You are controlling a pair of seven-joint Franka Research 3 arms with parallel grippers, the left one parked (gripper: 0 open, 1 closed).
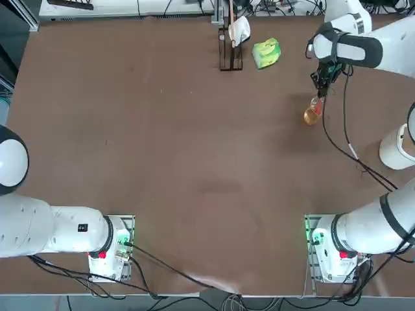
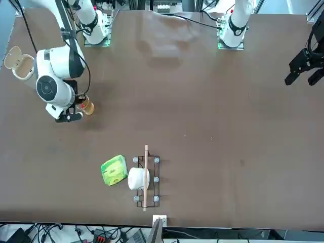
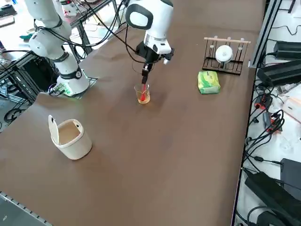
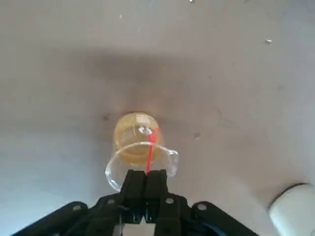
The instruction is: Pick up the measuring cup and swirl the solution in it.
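Note:
The measuring cup [image 4: 140,147] is a small clear glass vessel with a red stirrer in it. It holds the orange-amber solution [image 4: 135,132] in its base. My right gripper [image 4: 146,173] is shut on the red stirrer, one finger on either side of it. From overhead the cup [image 1: 312,115] is just below the gripper [image 1: 318,97] at the far right of the table. In the right side view the gripper [image 3: 144,84] comes straight down onto the cup [image 3: 142,95]. Whether the base touches the table cannot be told.
A white lidded cup [image 1: 397,148] stands near the table's right edge. A green-yellow packet [image 1: 266,53] lies at the far side, next to a dark wire rack [image 1: 228,58] holding a white object and a wooden stick. Cables trail from the arm across the table.

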